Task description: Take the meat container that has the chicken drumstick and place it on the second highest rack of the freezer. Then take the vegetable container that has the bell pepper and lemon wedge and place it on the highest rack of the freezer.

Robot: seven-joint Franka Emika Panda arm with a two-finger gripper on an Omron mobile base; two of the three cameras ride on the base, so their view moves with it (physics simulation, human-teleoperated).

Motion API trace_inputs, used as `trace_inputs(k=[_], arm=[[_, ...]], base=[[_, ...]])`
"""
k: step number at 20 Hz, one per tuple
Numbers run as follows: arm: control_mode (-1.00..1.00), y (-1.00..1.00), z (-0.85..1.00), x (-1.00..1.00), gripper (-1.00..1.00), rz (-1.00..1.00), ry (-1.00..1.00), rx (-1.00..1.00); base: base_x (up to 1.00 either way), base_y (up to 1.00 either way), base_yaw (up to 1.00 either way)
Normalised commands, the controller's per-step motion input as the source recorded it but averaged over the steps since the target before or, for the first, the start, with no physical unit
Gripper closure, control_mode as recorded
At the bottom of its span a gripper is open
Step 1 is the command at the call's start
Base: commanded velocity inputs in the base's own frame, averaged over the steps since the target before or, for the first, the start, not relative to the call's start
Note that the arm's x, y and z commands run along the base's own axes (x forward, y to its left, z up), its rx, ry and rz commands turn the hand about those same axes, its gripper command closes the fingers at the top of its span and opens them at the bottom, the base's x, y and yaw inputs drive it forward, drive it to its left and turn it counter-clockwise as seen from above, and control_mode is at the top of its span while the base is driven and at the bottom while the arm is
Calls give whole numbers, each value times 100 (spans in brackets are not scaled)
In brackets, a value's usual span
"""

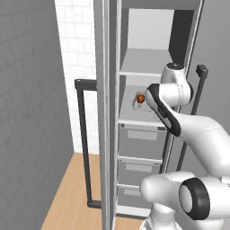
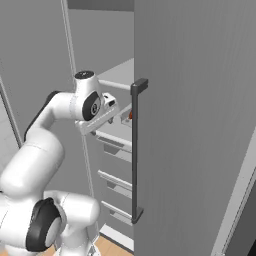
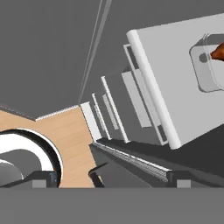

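You've got the freezer standing open, door swung out to the left with its long black handle showing. Inside, the upper shelf is bare. The lower shelf carries the meat container, a clear shallow tub, with the drumstick in it, orange-brown. Below the lower shelf sit three grey drawers.

The arm reaches into the opening at lower-shelf height. In the right base view the gripper is near the tub, with a bit of the orange drumstick peeking out beside the other door's black handle; you can't tell from there whether the fingers touch the tub.

The hand view is rolled. The lower shelf runs as a slanted pale slab, and the container sits on it at the far upper right, drumstick at the frame edge. The finger tips stand at the bottom, wide apart, nothing between them. The tub lies well off from the jaws, not between them. Wood floor shows lower left.
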Motion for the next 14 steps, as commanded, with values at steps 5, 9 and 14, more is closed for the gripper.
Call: trace_inputs(k=[5, 9, 14], arm=[[-100, 19, 16, -90, -100, -26, 0, 9], [-100, 3, 33, -100, -100, -31, 0, 5], [-100, 7, 37, -98, -100, -34, 0, 11]], base=[[0, 0, 0], [0, 0, 0], [0, 0, 0]])
